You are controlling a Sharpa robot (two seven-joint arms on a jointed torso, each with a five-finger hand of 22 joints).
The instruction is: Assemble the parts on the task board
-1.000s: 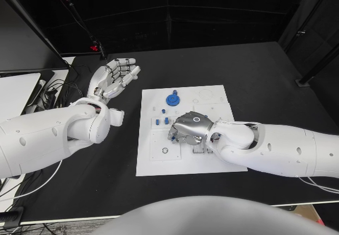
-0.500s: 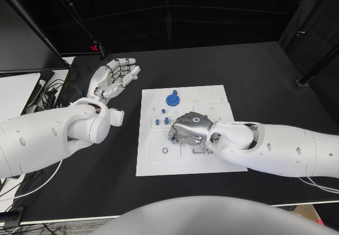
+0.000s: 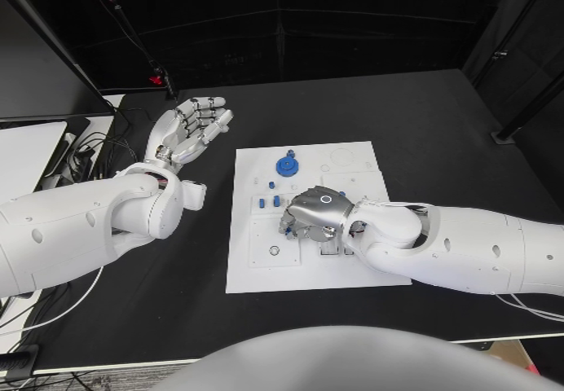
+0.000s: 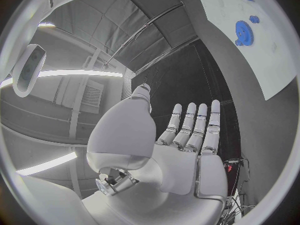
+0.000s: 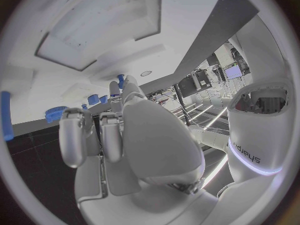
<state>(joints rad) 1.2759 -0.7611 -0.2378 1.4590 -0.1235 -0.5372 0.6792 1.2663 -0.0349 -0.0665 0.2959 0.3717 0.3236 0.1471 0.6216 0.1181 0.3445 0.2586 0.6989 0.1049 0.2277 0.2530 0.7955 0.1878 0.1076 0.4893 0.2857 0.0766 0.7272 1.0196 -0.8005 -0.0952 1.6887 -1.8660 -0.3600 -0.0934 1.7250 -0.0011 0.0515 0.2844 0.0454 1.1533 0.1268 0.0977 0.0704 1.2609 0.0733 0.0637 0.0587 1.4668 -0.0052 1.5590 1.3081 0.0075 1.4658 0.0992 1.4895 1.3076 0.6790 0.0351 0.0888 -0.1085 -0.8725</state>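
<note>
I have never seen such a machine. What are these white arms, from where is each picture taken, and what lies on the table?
This is a robot with two white arms, each ending in a hand. One picture looks down from a camera on its head. The two round pictures come from cameras at its wrists, behind each hand. On the black table lies a white task board with small blue parts, among them a blue gear. The left hand hangs beside the board, fingers apart, holding nothing. The right hand is low over the board's middle with fingers curled down. A small blue part shows at its fingertips; whether it is held, I cannot tell.
</note>
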